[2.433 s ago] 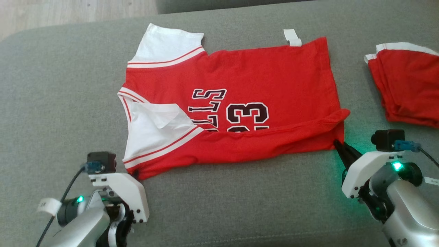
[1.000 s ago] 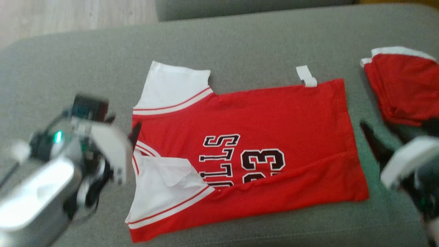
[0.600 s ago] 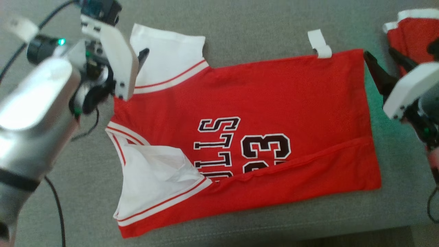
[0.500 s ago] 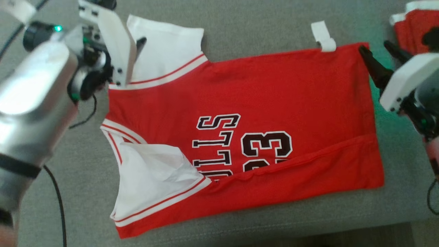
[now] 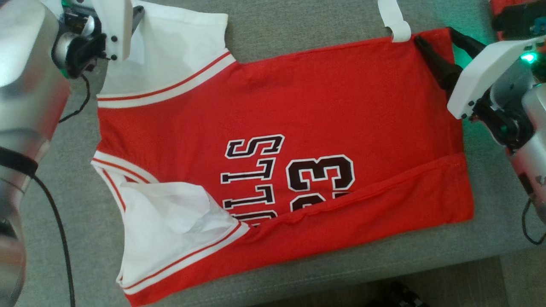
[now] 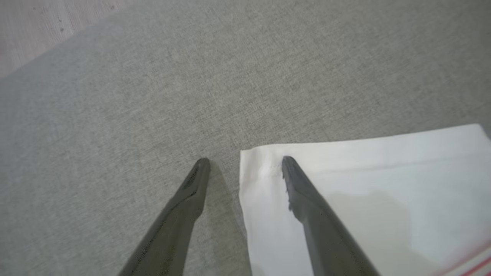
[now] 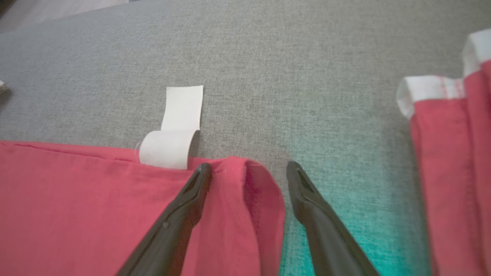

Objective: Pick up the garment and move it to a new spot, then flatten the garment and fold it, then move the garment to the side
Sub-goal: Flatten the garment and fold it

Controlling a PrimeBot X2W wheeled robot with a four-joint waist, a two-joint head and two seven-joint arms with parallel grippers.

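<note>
Up from the near side of the shirt (image 5: 298,111) to its far side with both arms. At the white sleeve (image 6: 364,184) corner with the left gripper (image 6: 245,161): wide open, one finger over the cloth, one over the grey couch (image 6: 153,76). At the red hem corner with the right gripper (image 7: 249,165), just beside the white tag (image 7: 176,126): wide open too, one finger on each side of the corner. Holding nothing yet. Flat on the couch for the shirt, near edge already folded up over the numbers. Looks like the folding step, far half up next. Now need to dip down, pinch both far corners shut, lift a little, and bring them toward the near side together, to keep the fold straight. Best to stay clear of the other red cloth (image 7: 448,153) on the right.
</note>
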